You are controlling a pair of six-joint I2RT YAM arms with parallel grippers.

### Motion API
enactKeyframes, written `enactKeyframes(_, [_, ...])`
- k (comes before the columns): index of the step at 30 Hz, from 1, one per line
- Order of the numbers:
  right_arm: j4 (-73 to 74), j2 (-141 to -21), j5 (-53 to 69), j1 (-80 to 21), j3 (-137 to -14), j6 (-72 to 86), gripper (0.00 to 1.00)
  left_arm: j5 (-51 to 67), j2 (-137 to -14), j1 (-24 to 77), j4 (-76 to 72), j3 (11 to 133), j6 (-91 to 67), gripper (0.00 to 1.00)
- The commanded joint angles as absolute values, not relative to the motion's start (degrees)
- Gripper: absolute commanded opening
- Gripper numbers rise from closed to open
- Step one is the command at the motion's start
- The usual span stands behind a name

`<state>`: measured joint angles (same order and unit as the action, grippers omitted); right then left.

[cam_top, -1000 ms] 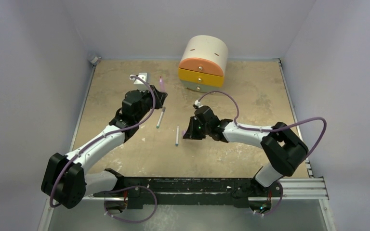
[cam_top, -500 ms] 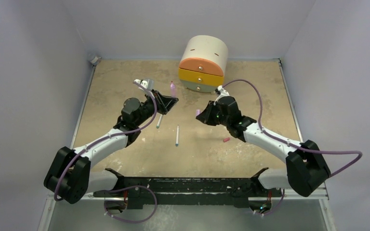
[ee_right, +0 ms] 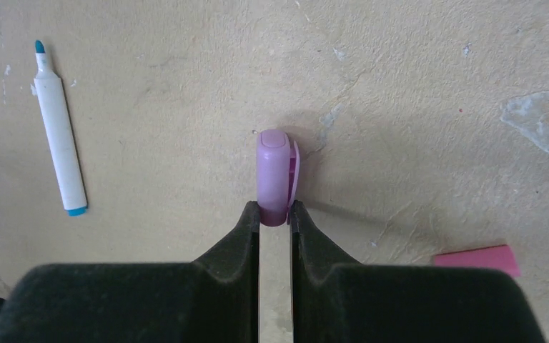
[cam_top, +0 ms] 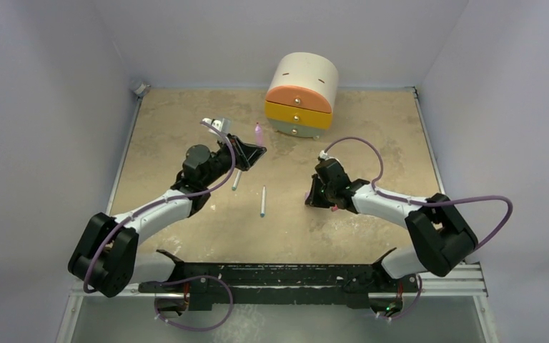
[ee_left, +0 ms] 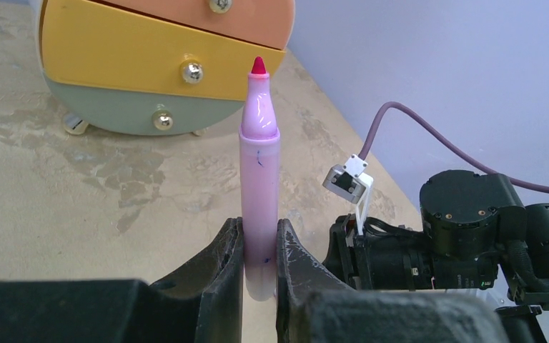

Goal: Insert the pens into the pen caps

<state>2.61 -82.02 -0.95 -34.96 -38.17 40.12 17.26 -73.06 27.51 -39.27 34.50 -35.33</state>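
My left gripper (cam_top: 251,153) (ee_left: 260,230) is shut on the thick pink pen (ee_left: 259,164), which points its red tip up and away; in the top view the pen (cam_top: 258,133) sticks out past the fingers. My right gripper (cam_top: 310,196) (ee_right: 274,212) is shut on the base of the purple cap (ee_right: 274,175), low over the table. A reddish-pink cap (ee_right: 477,258) (cam_top: 335,209) lies on the table just beside the right gripper. Two white pens with teal ends lie in the middle (cam_top: 263,201) (cam_top: 237,179); one shows in the right wrist view (ee_right: 58,132). The dark grey cap is out of view.
A round-topped drawer unit (cam_top: 300,96) (ee_left: 150,64) with orange, yellow and pale green drawers stands at the back centre. Grey walls close in the tan table (cam_top: 372,143) on three sides. The right arm (ee_left: 465,229) shows to the right in the left wrist view.
My right gripper has moved to the right with the purple cap, to low beside the reddish-pink cap. The left gripper with the pink pen has shifted a little to the right, at the same height.
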Motion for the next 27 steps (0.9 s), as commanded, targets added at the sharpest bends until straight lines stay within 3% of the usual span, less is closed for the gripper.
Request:
enactKeyframes(1, [6.0, -83.9, -5.7, -35.3, -40.3, 38.4, 0.0, 17.9, -73.9, 27.5, -42.2, 36.6, -34.8, 0.0])
enactKeyframes(2, [5.9, -84.7, -5.7, -35.3, -40.5, 38.1, 0.0, 18.0, -74.0, 27.6, -42.3, 36.5, -34.8, 0.0])
enactKeyframes(13, [4.7, -88.8, -6.5, -35.4, -42.4, 38.8, 0.42, 18.1, -73.6, 27.5, -40.9, 35.7, -34.0, 0.0])
enactKeyframes(27, [5.3, -93.1, -6.8, -35.4, -45.2, 36.7, 0.39, 18.3, -73.4, 27.5, -40.7, 35.2, -34.0, 0.0])
